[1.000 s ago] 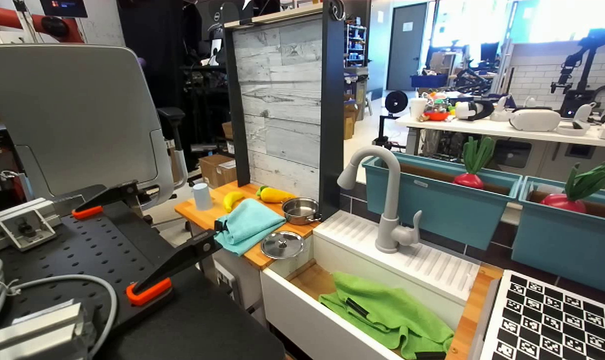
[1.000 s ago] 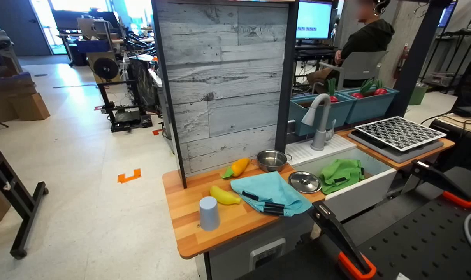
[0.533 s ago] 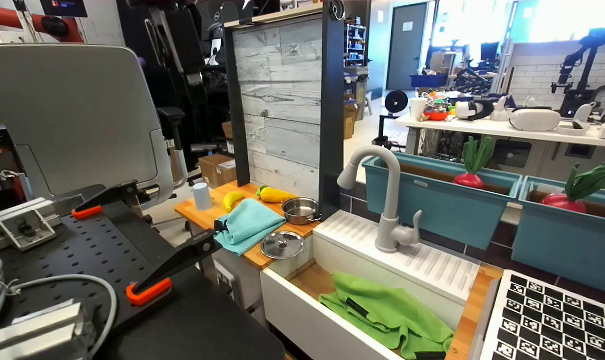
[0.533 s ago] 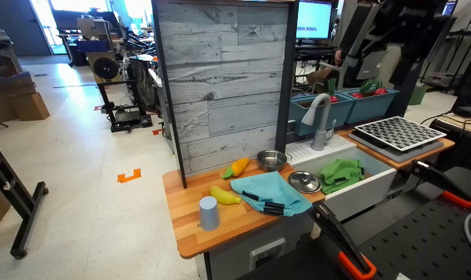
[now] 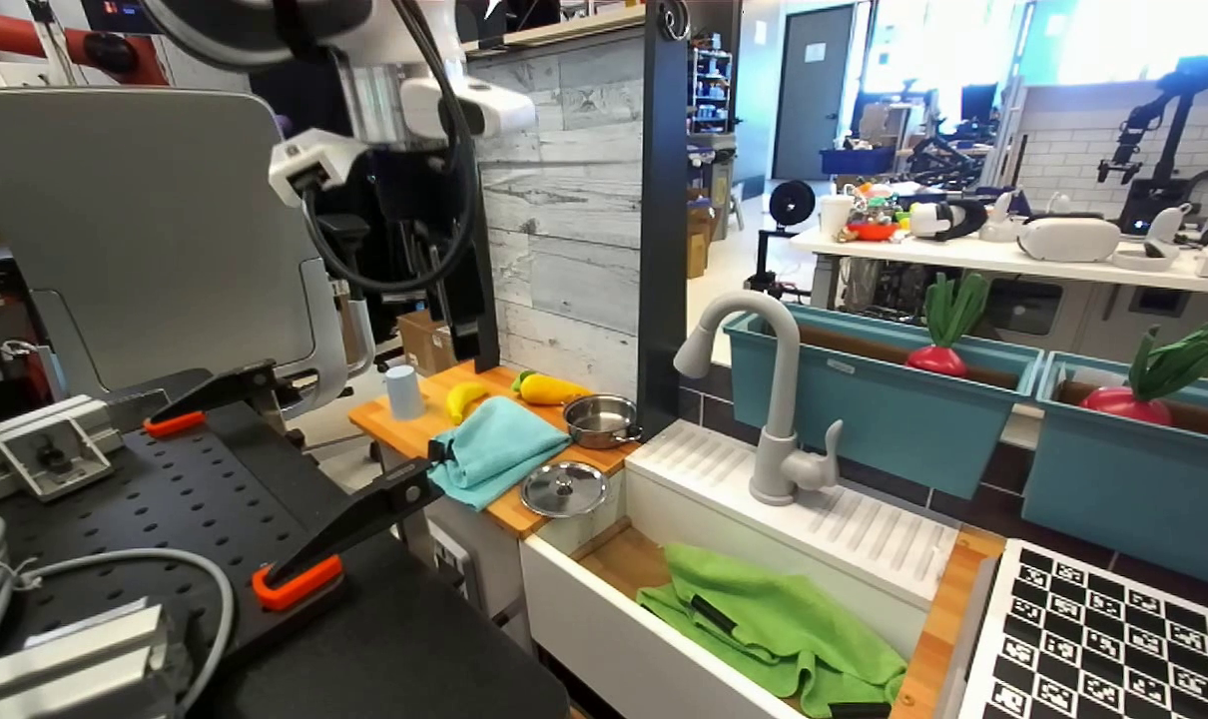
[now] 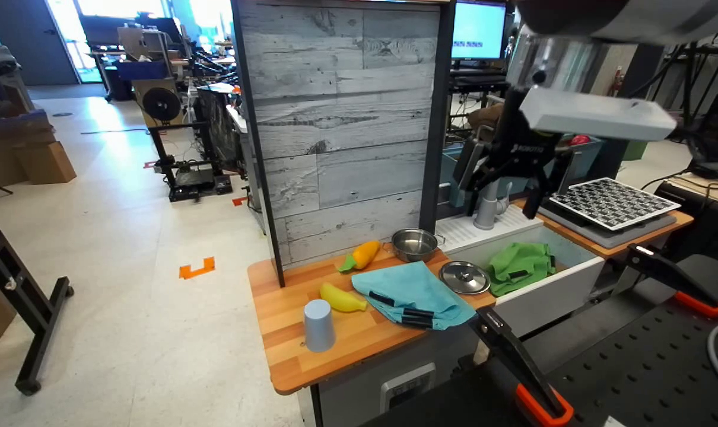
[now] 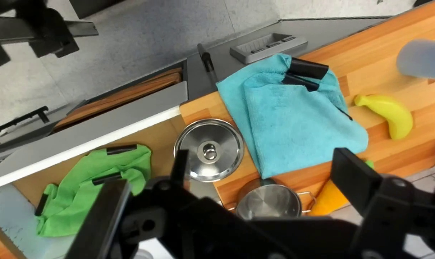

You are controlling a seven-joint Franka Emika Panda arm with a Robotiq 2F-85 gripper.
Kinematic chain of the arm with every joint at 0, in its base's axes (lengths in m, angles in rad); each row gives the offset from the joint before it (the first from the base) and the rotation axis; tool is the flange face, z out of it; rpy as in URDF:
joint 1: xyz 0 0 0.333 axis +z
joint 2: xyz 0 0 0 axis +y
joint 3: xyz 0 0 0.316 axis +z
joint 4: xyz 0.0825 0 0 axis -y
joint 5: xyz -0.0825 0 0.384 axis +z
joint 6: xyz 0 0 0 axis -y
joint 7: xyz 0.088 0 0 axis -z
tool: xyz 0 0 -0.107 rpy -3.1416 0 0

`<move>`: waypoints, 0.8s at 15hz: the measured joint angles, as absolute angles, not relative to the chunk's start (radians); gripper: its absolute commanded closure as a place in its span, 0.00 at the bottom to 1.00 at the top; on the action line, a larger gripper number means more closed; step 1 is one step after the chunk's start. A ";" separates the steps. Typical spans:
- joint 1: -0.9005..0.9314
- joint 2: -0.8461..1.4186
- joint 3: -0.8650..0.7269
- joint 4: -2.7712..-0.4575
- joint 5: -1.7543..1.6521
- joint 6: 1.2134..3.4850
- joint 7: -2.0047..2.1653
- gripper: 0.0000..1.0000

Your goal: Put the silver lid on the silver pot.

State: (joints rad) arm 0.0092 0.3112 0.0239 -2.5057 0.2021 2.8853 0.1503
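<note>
The silver lid lies knob up on the corner of the wooden counter, partly over the sink's edge; it also shows in an exterior view and the wrist view. The open-topped silver pot stands behind it on the counter; it also shows in an exterior view and the wrist view, where the gripper body hides its lower part. My gripper is open and empty, high above the counter and sink. In the wrist view my gripper has its fingers wide apart, the left one overlapping the lid's edge.
A teal cloth lies beside the lid. A banana, an orange vegetable and a blue cup sit on the counter. The faucet stands at the sink, which holds a green cloth. A wood-plank panel rises behind.
The arm was out of view a second ago. It has come in from above, and my gripper has come down and is now above the sink area. Lid and pot have not moved.
</note>
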 measured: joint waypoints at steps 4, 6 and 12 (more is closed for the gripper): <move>-0.009 0.562 0.047 -2.323 0.229 2.886 0.158 0.00; -0.022 0.667 0.048 -2.238 0.229 2.886 0.164 0.00; -0.056 0.859 0.046 -2.062 0.229 2.883 0.188 0.00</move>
State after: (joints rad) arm -0.0563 0.8588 0.0462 -2.0620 0.2291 2.8828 0.1882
